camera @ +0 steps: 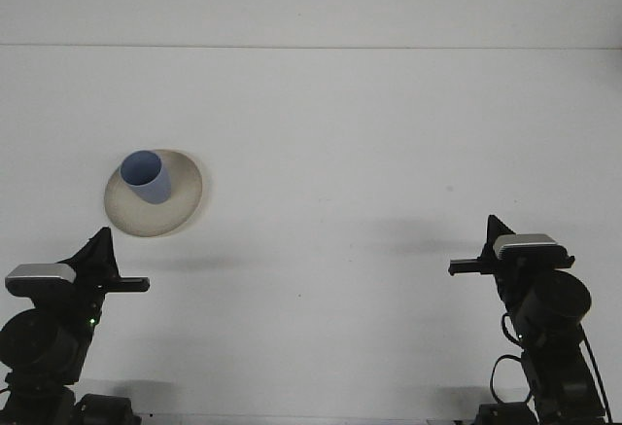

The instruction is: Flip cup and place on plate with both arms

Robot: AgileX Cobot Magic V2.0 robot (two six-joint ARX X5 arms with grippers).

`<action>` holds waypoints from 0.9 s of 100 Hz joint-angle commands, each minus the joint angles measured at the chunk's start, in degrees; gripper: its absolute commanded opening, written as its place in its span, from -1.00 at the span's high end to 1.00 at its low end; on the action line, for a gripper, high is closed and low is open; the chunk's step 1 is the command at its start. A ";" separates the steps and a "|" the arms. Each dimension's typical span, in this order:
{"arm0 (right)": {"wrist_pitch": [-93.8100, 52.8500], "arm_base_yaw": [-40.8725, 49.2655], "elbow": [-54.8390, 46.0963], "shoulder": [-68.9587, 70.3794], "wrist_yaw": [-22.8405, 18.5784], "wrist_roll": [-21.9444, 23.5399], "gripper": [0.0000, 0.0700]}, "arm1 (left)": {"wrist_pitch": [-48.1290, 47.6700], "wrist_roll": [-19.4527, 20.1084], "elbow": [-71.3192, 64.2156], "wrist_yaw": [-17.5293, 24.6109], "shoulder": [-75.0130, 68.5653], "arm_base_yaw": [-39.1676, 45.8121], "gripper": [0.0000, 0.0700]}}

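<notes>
A small blue plastic cup (147,176) stands mouth-up on a round cream-coloured plate (180,196), toward the plate's far left part. The plate lies on a plain white table (369,153). The black left gripper (109,269) hangs near the plate, just on its near side and a little to its left, holding nothing. The black right gripper (476,255) sits well apart from the plate, far to its right, also empty. Whether either gripper is parted or closed cannot be told from this angle.

blue cup (146,176) on beige plate (175,213), apparently upright, open mouth up, left of table
</notes>
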 commanded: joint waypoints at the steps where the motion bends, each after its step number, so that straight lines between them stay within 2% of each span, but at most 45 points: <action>1: 0.70 -0.02 0.07 0.09 0.07 0.07 0.99 | 2.29 0.59 -1.86 0.02 -0.94 0.02 0.97; 34: 0.70 -0.02 0.07 0.09 0.07 0.07 0.99 | 15.96 0.70 -18.58 0.04 -10.69 0.87 0.97; 75: 0.70 -0.02 0.07 0.09 0.07 0.07 0.99 | 18.03 0.94 -28.89 0.07 -20.09 1.66 0.97; 90: 0.72 -0.02 0.07 0.09 0.07 0.07 0.99 | 21.84 0.90 -31.54 0.15 -20.11 1.88 0.97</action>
